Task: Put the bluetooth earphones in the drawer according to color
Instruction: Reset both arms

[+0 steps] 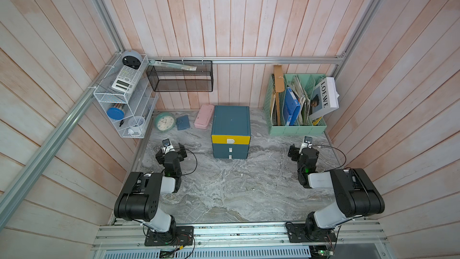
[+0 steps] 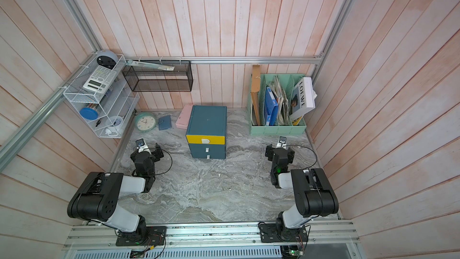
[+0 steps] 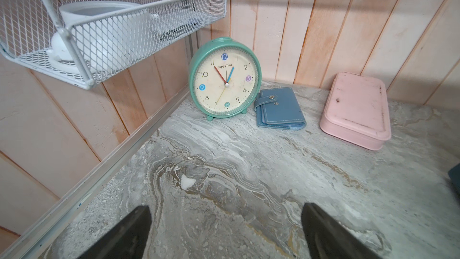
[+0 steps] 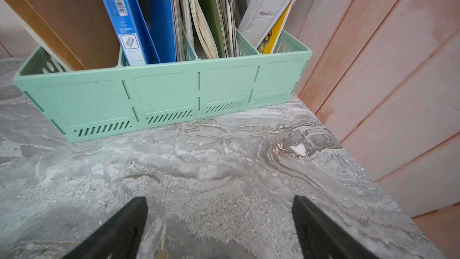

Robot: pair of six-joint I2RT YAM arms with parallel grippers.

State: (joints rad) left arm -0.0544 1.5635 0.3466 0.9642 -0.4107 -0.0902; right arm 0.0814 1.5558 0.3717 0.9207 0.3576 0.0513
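Nearest, the left end effector point(image 3: 225, 210) and the right end effector point(image 4: 219, 200) are seen released, spread wide over the worktop point(image 1: 224, 190) with nothing held. Further back, the drawer point(image 1: 230, 130) is found mid-worktop with its yellow and two teal fronts shut, so its contents are hidden. Farthest, "HappyTime" is read on the clock point(image 3: 225, 80) and "LOEWE" on the book point(image 1: 324, 95) in the file rack point(image 4: 161, 95), while the upside-down print on the blue binder point(image 4: 154, 21) is barely made out.

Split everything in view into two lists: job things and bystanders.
Job: three-drawer cabinet; left end effector and right end effector, both open, empty. No earphone cases visible.
Bystanders: mint-green clock, blue wallet, pink case, file rack, calculator.
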